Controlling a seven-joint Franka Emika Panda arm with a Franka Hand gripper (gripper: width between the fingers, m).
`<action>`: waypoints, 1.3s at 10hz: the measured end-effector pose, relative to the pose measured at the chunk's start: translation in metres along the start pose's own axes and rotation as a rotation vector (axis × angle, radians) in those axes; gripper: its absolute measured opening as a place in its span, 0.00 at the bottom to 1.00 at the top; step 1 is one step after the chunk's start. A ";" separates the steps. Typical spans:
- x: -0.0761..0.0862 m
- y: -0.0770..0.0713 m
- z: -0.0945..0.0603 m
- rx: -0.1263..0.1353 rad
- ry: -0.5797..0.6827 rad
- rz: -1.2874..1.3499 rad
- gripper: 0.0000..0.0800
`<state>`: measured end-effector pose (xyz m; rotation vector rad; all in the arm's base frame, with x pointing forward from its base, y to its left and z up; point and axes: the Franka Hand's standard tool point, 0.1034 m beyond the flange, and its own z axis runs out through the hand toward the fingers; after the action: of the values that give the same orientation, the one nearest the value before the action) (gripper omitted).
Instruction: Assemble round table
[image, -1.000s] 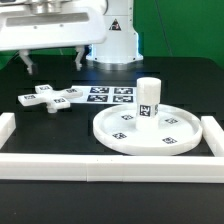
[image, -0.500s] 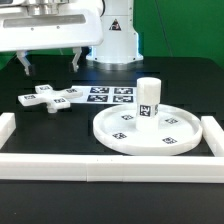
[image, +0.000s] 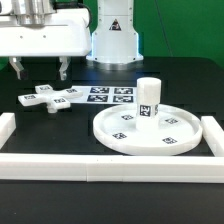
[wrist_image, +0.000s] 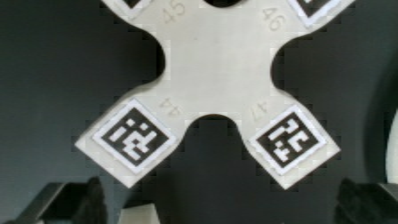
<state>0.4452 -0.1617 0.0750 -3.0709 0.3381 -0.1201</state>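
Clutter check: white border rails (image: 100, 166) run along the front edge and up both sides of the work area, and the marker board (image: 112, 96) lies flat just beside the cross-shaped base (image: 50, 98), on the exterior view's right of it; whether the two touch, can't tell. Nothing sits between the hand (image: 41, 72) and the base. The hand hangs above the base with its jaws wide apart, gripping nothing. In the wrist view both dark fingertips (wrist_image: 68, 203) flank the near end of the base (wrist_image: 214, 75) without contact. Surface is a matte black desk (image: 60, 130); behind it are the white robot pedestal (image: 112, 40) and a green backdrop (image: 180, 30). Parts are all white plastic with black-and-white square tags. The base lies flat on the desk, toward the exterior view's left, four arms with pointed, angular ends; the wrist view shows a tag on each of the two nearer arms. The large round rimmed disc (image: 148, 150) lies flat toward the exterior view's right, close inside the front rail, with several tags on its face. The short cylindrical leg (image: 149, 97) stands upright on the disc near its centre, tag on its side. Base and disc are well apart.
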 end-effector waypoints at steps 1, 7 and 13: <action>0.000 0.000 0.000 0.000 0.000 0.000 0.81; -0.017 0.006 0.027 -0.041 -0.016 0.007 0.81; -0.019 0.002 0.031 -0.041 -0.024 -0.004 0.81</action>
<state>0.4287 -0.1587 0.0427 -3.1108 0.3377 -0.0772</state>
